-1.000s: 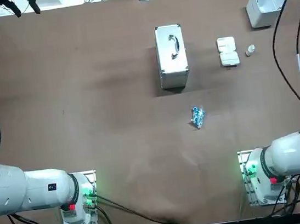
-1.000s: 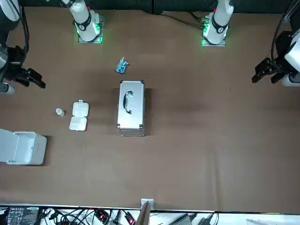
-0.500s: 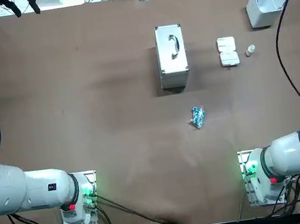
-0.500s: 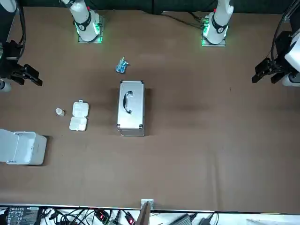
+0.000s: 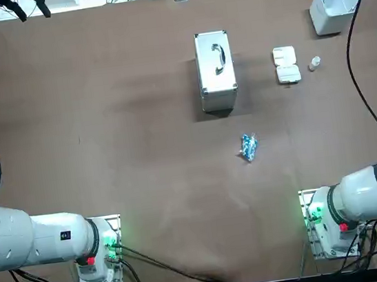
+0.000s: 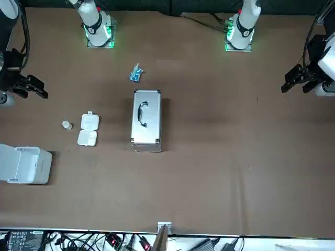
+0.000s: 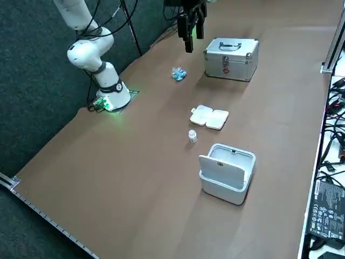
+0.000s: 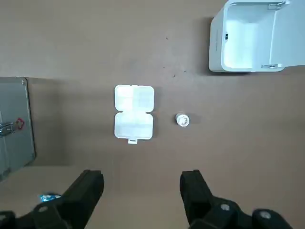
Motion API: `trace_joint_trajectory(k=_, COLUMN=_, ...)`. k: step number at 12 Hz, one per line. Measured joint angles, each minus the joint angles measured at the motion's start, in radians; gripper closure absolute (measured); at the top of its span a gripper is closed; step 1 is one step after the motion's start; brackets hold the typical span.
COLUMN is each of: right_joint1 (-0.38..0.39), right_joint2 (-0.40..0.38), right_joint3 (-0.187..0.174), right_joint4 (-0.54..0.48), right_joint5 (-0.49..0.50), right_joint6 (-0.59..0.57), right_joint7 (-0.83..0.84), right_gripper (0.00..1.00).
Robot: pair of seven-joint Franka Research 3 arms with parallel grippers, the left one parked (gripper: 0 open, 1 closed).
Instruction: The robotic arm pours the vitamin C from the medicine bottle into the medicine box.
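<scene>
Right gripper point(image 8: 142, 200) hovering well apart from the medicine box point(image 8: 134, 112), fingers spread and empty, small white medicine bottle point(image 8: 182, 120) upright on the table point(image 8: 71, 47) just beside that open box, round cap on top

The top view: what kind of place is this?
Probably a robotics lab: a white arm base with green lights on a brown table, black cables along its edge, and the open right gripper hovering high over the table.

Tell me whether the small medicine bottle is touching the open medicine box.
Apart. The right wrist view shows bare table between the medicine bottle and the medicine box. The right gripper hangs open above the table, clear of both.
</scene>
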State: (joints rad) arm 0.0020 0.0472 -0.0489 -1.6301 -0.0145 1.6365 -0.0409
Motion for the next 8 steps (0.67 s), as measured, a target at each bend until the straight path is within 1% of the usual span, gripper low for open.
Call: trace_joint_trajectory(k=8, right_joint1=0.001, right_joint2=0.012, right_joint3=0.005, right_joint4=0.002, right_joint5=0.010, right_joint6=0.008, right_joint7=-0.011, right_gripper=0.00)
